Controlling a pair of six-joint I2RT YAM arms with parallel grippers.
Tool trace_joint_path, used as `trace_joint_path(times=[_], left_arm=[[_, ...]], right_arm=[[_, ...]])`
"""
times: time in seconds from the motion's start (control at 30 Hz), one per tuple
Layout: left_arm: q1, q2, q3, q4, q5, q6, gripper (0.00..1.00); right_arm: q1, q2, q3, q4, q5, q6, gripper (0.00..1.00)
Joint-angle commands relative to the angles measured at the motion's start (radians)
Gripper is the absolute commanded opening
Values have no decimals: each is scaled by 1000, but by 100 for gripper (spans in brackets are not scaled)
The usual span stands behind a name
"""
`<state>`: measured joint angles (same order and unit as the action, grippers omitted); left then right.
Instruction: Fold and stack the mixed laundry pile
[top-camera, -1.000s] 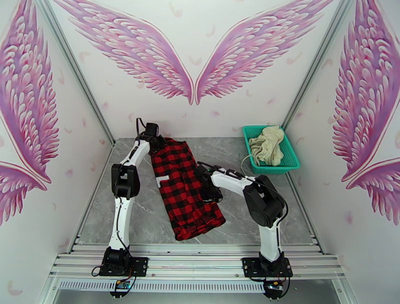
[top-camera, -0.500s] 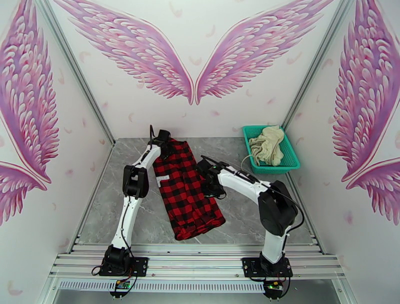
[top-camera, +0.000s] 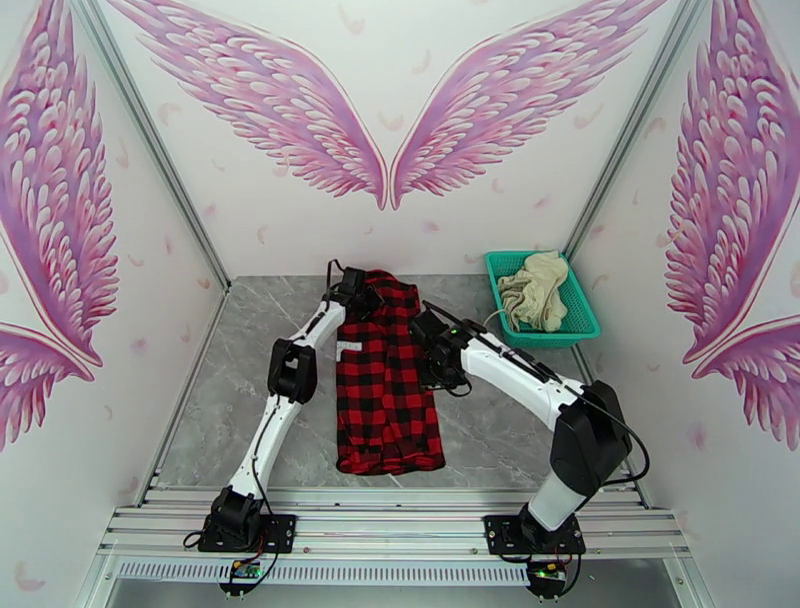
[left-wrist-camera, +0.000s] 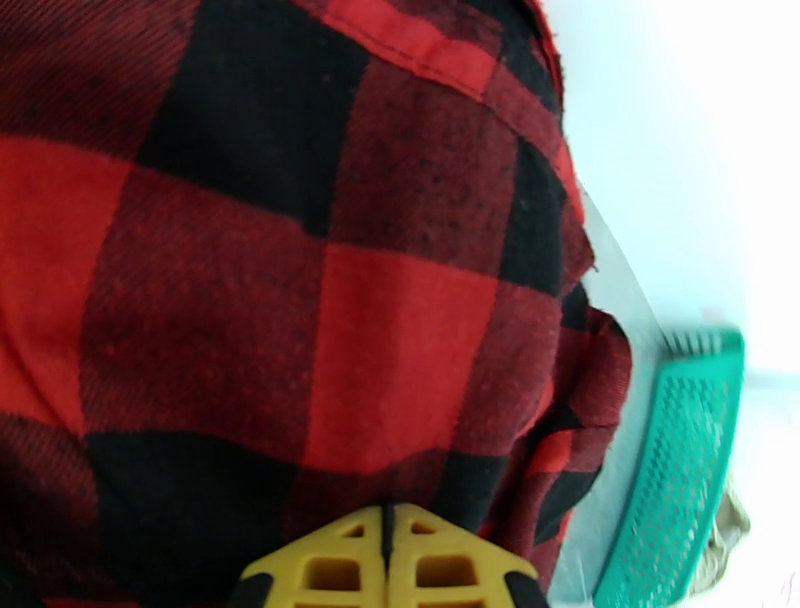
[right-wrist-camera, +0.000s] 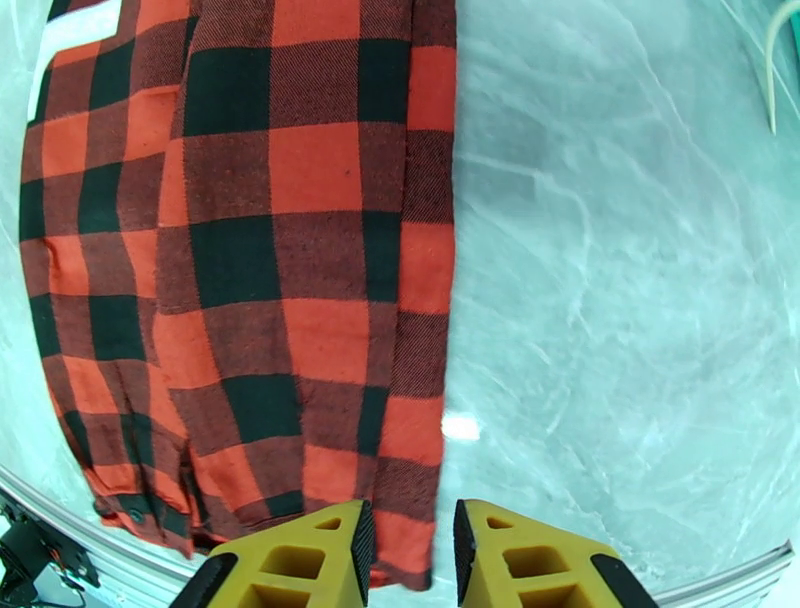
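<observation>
Left claw (left-wrist-camera: 388, 515): clenching shirt (top-camera: 385, 390)
Right claw (right-wrist-camera: 410, 520): hovering parted, empty
Progress: shirt lying part-folded; cream garment (top-camera: 535, 288) waiting in basket (top-camera: 588, 310)

One camera is overlooking the whole worktop (top-camera: 215, 400) from above; both wrist cameras are peering closely at the shirt (top-camera: 385, 400).

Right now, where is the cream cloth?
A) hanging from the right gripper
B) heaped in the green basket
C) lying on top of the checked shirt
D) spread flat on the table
B: the cream cloth sits bunched up inside the green basket at the far right.
</observation>
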<state>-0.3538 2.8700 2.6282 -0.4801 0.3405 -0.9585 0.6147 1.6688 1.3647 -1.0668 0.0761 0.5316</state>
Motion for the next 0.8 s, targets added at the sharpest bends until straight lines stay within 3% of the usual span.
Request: trace_joint_path(times=[0.0, 0.3, 0.53, 0.63, 0.77], left_arm=[[-13, 45, 11, 38, 93, -7, 2], [5, -41, 67, 17, 116, 50, 15], [15, -249, 60, -100, 140, 211, 42], [5, -400, -81, -191, 118, 295, 44], [-9, -706, -518, -187, 56, 385, 46]], right_arm=[[-15, -49, -64, 26, -37, 45, 32], [-36, -129, -189, 75, -124, 104, 38], [-69, -247, -333, 144, -309, 125, 58], [-94, -268, -394, 154, -374, 132, 62], [-119, -296, -485, 208, -486, 142, 65]])
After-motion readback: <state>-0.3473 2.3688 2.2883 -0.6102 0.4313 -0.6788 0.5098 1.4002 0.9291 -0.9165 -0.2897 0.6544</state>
